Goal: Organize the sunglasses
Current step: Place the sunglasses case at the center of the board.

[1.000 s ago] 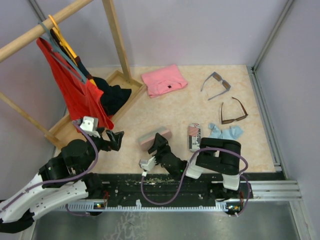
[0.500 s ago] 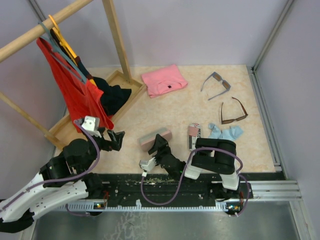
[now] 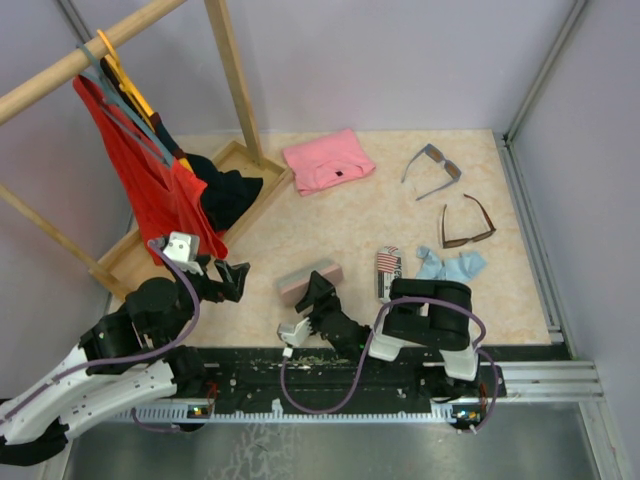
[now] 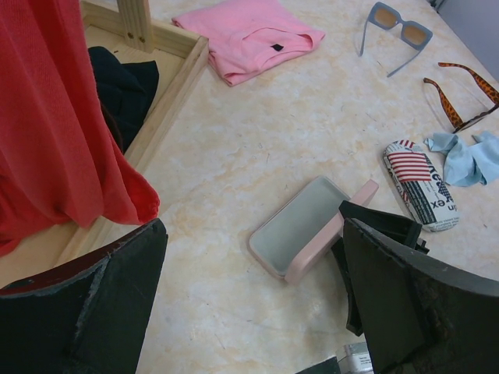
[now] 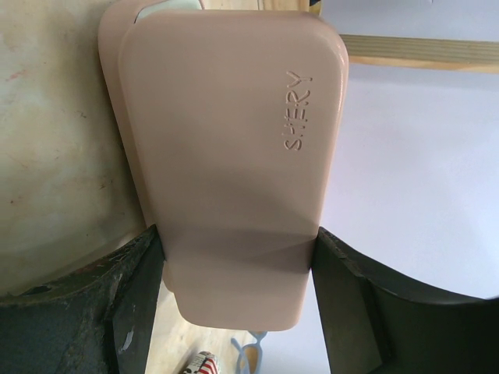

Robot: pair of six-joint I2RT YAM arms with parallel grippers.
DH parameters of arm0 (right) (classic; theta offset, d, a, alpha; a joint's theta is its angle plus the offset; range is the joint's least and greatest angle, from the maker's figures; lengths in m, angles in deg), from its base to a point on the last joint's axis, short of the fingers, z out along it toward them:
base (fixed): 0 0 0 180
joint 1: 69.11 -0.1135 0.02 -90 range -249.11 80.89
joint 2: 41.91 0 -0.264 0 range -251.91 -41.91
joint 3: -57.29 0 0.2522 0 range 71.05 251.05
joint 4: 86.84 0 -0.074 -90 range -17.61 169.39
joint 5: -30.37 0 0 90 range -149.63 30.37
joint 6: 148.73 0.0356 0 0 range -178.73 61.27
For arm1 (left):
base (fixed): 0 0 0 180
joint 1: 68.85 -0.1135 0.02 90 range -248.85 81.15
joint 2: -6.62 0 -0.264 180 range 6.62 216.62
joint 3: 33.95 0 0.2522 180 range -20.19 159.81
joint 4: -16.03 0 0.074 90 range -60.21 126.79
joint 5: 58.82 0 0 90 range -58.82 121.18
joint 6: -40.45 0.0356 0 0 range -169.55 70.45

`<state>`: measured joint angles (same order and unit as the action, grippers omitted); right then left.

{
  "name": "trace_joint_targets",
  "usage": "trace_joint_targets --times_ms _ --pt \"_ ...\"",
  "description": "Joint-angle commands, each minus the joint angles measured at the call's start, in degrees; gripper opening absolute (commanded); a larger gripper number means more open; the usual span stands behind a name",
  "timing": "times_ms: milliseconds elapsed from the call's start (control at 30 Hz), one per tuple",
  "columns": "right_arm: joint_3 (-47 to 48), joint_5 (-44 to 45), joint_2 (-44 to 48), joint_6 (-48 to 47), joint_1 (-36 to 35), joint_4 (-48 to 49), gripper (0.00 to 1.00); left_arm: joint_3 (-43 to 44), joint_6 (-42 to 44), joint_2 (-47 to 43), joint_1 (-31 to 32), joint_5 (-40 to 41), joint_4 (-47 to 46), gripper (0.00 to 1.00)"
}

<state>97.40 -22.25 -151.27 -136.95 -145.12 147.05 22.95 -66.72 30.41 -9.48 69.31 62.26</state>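
Observation:
The grey-blue sunglasses [image 3: 432, 166] lie at the far right of the table, and also show in the left wrist view [image 4: 398, 26]. The brown sunglasses [image 3: 467, 225] lie just nearer, again in the left wrist view [image 4: 460, 95]. My right gripper [image 3: 318, 296] is shut on the lid of the open pink case [image 3: 310, 277]. In the right wrist view the lid [image 5: 234, 132] fills the gap of that gripper [image 5: 238, 261] and touches both fingers. The case's grey inside shows in the left wrist view [image 4: 300, 226]. My left gripper [image 3: 231, 279] is open and empty, left of the case [image 4: 249, 304].
A flag-patterned case [image 3: 388, 272] and a light blue cloth [image 3: 452, 264] lie right of the pink case. A folded pink garment [image 3: 328, 160] lies at the back. A wooden rack with a red garment [image 3: 140, 170] and black clothes [image 3: 225, 195] stands at the left.
My right gripper, with the pink case lid in it, has shifted slightly nearer and the right arm's elbow has moved a little left. The left arm has barely moved.

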Motion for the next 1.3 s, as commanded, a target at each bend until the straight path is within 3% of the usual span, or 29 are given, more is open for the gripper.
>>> trace_joint_targets --times_ms 0,533,667,900,1167,1267 --pt "0.48 1.32 0.72 1.33 -1.06 3.62 0.59 -0.41 -0.34 0.06 0.13 -0.25 -0.25 0.99" --pt "0.50 2.16 0.72 4.96 -1.75 1.25 0.79 -0.42 -0.32 0.03 0.13 -0.56 -0.34 0.99" --pt "0.58 2.40 0.98 6.03 -1.95 1.40 0.92 -0.48 -0.30 0.15 0.13 -0.60 -0.36 0.99" --pt "0.15 2.34 4.66 6.92 -3.59 -0.37 0.95 -0.47 -0.28 0.20 0.13 -0.64 -0.31 0.99" --pt "-1.83 3.33 23.27 12.15 -11.40 -18.94 0.96 -0.42 -0.84 -0.23 0.12 -0.51 -0.18 1.00" --pt "-0.88 3.88 31.35 19.94 -14.06 -31.96 0.96 -0.46 -0.85 -0.37 0.13 -0.40 -0.23 1.00"
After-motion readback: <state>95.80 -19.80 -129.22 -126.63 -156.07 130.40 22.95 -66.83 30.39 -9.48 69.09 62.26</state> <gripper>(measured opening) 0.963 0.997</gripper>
